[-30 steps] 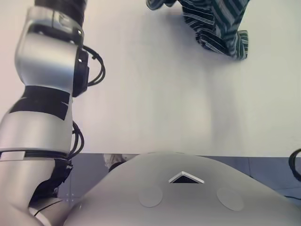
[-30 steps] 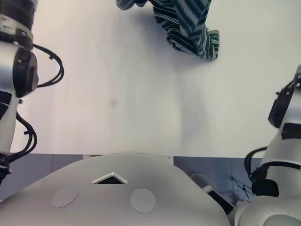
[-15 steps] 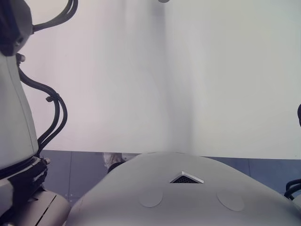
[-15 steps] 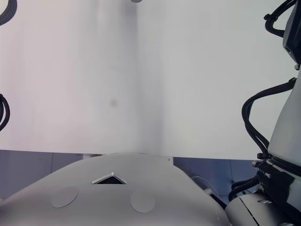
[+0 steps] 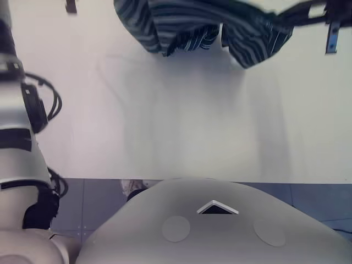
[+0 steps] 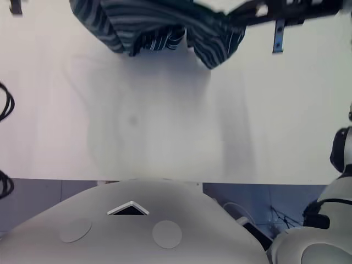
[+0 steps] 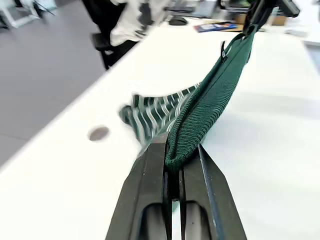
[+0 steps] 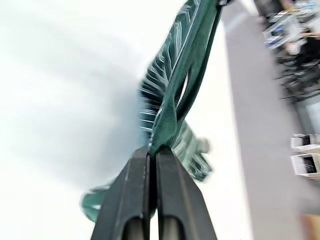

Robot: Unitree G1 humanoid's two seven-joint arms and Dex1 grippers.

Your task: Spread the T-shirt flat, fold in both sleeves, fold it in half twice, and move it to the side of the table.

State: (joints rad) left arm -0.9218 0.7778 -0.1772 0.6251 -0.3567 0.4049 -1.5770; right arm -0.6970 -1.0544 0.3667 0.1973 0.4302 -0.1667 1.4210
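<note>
The dark green, white-striped cotton T-shirt [image 5: 187, 22] hangs bunched over the far part of the white table [image 5: 181, 121], stretched between the two arms, about midway between the table's left and right edges. I cannot tell whether its lower folds touch the tabletop. The left gripper [image 7: 172, 156] has its two black fingers pressed together on a ribbed green edge of the shirt. From there the fabric runs taut away from the fingers. The right gripper [image 8: 152, 152] likewise pinches a plain green edge, with the striped cloth trailing beyond its fingertips.
</note>
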